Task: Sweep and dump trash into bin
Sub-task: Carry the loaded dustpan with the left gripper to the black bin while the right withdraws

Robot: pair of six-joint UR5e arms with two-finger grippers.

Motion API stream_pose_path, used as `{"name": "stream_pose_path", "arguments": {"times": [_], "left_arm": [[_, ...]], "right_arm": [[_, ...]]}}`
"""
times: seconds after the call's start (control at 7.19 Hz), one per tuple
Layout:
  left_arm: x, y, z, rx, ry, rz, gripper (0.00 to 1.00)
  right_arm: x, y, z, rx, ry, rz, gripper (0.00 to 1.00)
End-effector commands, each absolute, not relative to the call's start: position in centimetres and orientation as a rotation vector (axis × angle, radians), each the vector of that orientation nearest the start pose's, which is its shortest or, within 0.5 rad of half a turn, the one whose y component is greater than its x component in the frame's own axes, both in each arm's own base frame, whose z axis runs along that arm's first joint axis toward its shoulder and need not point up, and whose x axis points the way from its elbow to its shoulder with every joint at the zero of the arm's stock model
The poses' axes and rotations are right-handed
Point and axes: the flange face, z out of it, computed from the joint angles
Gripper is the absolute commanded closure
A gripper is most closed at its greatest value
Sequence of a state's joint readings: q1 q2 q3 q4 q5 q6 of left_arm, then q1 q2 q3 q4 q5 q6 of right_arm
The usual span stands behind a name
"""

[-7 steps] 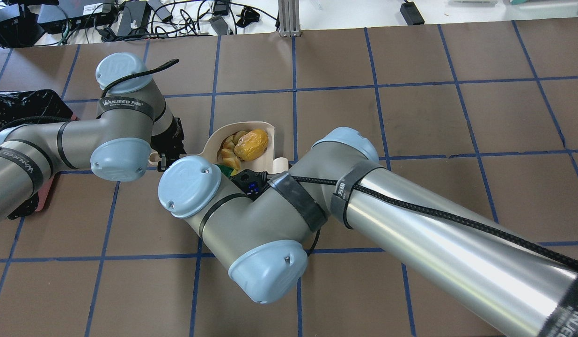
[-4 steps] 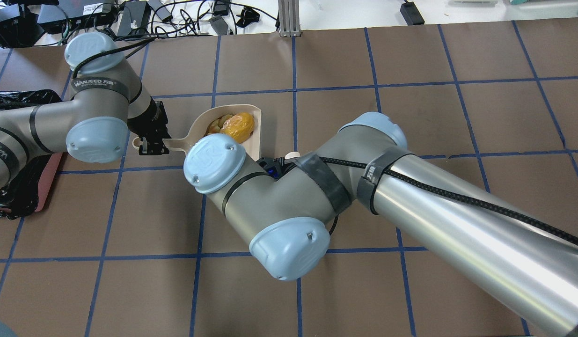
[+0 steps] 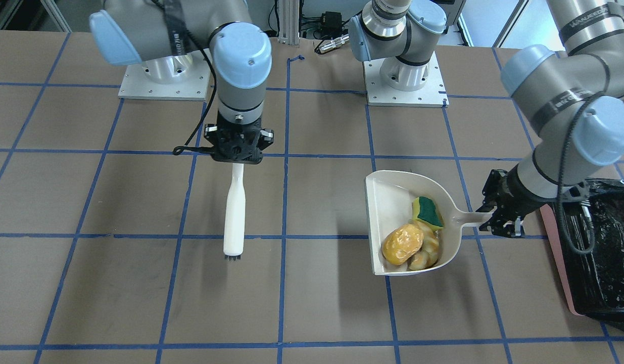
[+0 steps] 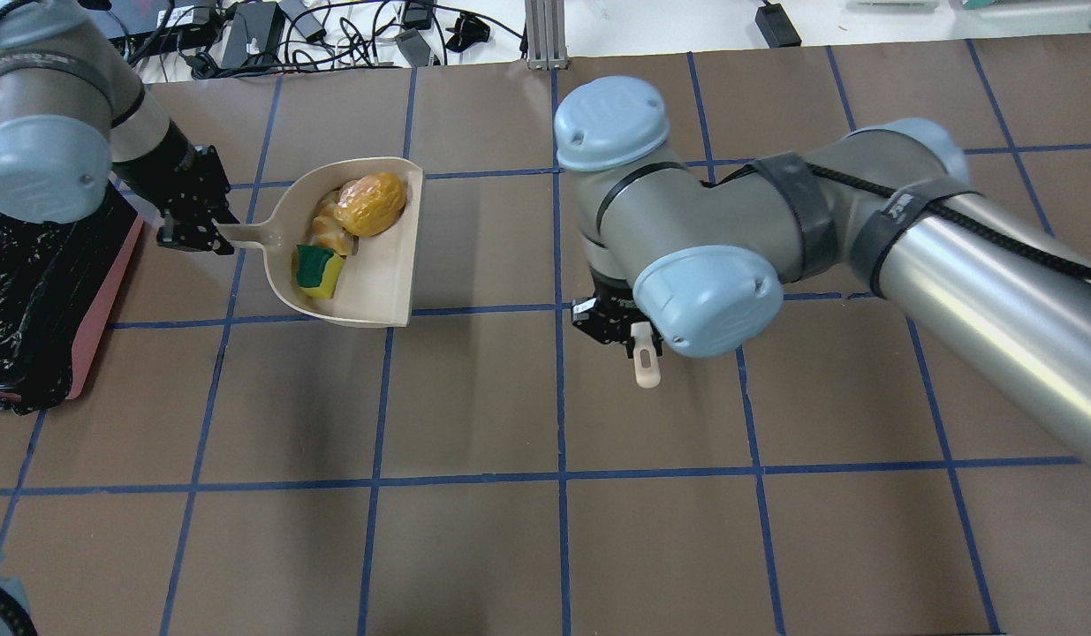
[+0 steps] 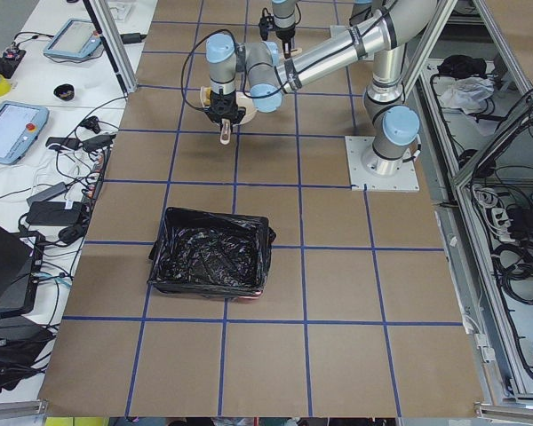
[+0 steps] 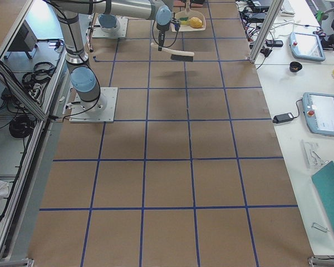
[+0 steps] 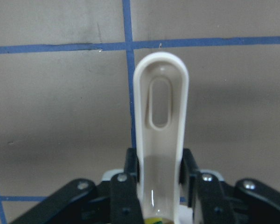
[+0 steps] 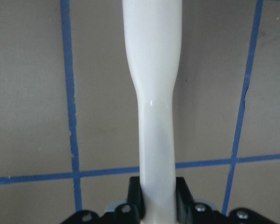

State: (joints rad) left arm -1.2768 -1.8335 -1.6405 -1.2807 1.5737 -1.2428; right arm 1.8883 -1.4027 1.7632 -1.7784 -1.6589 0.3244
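Much of the bread piece (image 3: 430, 251) beneath the potato lump (image 3: 402, 243)

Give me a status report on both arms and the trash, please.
Left gripper shut on dustpan handle. Right gripper shut on brush. Trash in dustpan, short of bin. No obstacle seen.

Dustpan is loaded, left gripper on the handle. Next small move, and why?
Probably swing the dustpan over the bin: all three trash pieces sit in it, the left gripper clamps its handle, and the pan is beside the bin, not yet above it.
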Motion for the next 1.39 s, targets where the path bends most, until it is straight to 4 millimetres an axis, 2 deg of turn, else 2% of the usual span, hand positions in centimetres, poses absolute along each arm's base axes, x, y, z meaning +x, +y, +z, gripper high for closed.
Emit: {"name": "stream_pose_path", "arguments": {"times": [0.0, 0.14, 0.42, 0.56, 0.7, 0.83, 0.97, 1.11, 1.25], "left_arm": [[10.2, -59.5, 35.6, -2.086, 2.301, 0.110, 1.00], [13.8, -59.8, 36.3, -2.085, 2.289, 0.141, 1.00], [18.7, -61.1, 38.9, -2.034, 2.285, 0.123, 1.00], [21.6, -61.4, 39.2, -2.006, 2.307, 0.113, 1.00], [24.9, -61.2, 39.5, -1.963, 2.306, 0.092, 1.00], [28.1, -61.3, 39.8, -1.960, 2.311, 0.074, 1.00], [31.0, -61.7, 40.7, -1.940, 2.331, 0.034, 1.00], [33.7, -62.0, 41.9, -1.945, 2.321, -0.015, 1.00], [36.5, -61.7, 42.1, -1.921, 2.315, -0.035, 1.00]], "right_arm": [[19.4, -50.1, 33.9, 0.037, 3.239, 0.166, 0.97], [14.5, -51.5, 34.7, 0.042, 3.230, 0.156, 0.97], [3.8, -53.4, 34.8, 0.158, 3.214, 0.171, 0.94], [1.9, -53.7, 35.1, 0.172, 3.220, 0.135, 0.95], [1.6, -54.6, 35.5, 0.117, 3.235, 0.027, 0.94], [1.1, -55.7, 34.5, 0.040, 3.246, -0.002, 0.95], [0.5, -57.4, 32.0, 0.030, 3.254, -0.009, 0.95], [-1.4, -58.2, 30.9, 0.002, 3.254, -0.035, 0.95], [-4.0, -58.6, 30.1, -0.078, 3.249, -0.028, 0.95]]}}
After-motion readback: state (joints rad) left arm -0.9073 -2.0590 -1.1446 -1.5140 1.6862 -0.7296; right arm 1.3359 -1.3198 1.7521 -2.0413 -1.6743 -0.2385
